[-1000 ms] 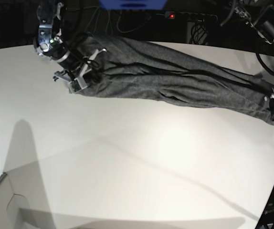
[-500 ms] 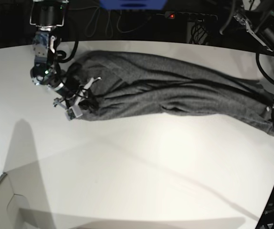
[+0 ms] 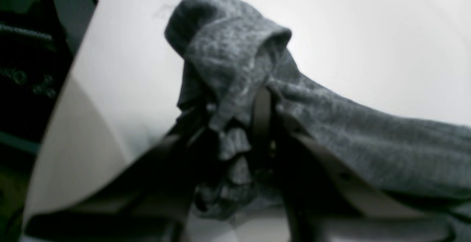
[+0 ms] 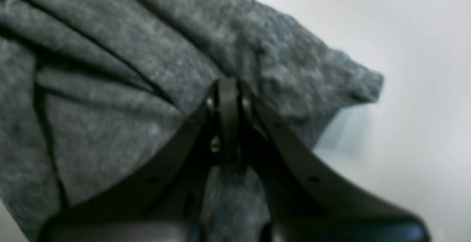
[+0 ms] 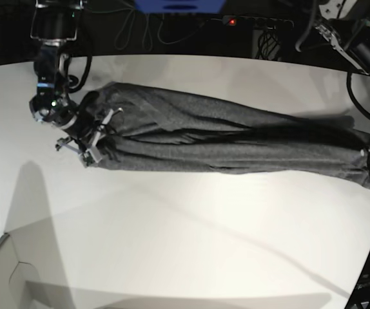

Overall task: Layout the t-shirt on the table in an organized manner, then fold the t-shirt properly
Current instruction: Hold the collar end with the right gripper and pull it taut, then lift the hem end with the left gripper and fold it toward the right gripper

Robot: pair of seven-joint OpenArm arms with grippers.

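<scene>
1. The base view is taken from high above, looking steeply down across the white counter (image 5: pixel 191 232); the whole stretched t-shirt (image 5: pixel 236 141) is seen, with both arms at its ends.
2. The left wrist view is set just behind the left end effector (image 3: pixel 257 124) and is aimed along it, very near the bunched cloth; the counter's curved edge is seen on the left.
3. The right wrist view is likewise set close behind the right end effector (image 4: pixel 228 117); it seems slightly blurred.
4. Each end of the shirt is shared by the base view and one wrist view.
</scene>
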